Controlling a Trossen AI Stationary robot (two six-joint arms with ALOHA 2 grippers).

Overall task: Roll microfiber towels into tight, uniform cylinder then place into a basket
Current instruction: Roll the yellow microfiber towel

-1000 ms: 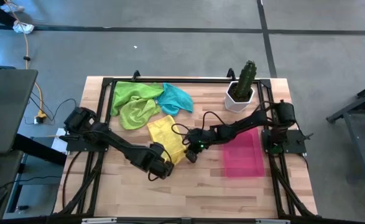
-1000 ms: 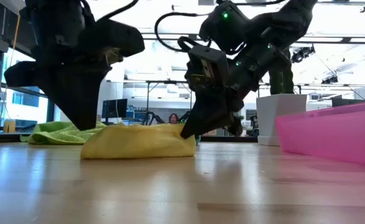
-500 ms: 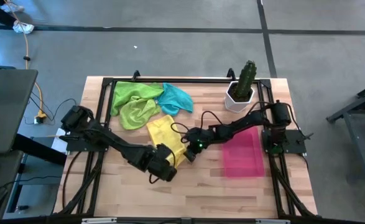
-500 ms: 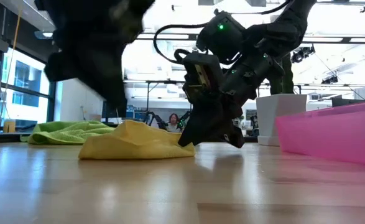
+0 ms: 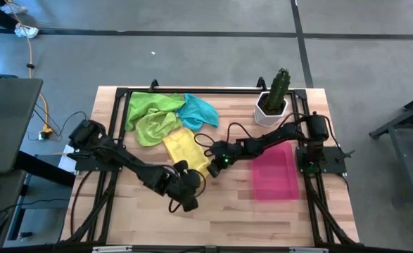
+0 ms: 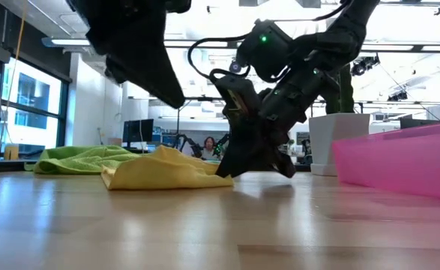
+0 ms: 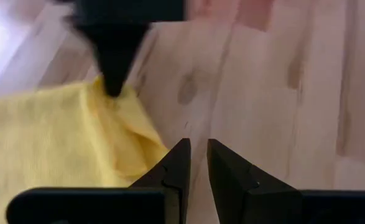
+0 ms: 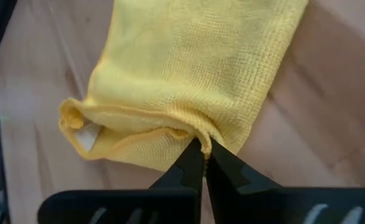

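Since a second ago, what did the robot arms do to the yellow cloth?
The left gripper rose away from the yellow towel, its fingers a little apart with nothing between them. The right gripper stayed pinched on the towel's edge and drew it slightly toward the green towels. The teal towel, basket and cactus pot stayed put.

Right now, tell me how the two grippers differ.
The right gripper is shut on the edge of the yellow towel; the left gripper holds nothing, its fingers a narrow slit apart. The right gripper is down at the towel on the table; the left gripper hangs above the wood, just off the towel's corner. Both are dark two-finger grippers working at the same towel.
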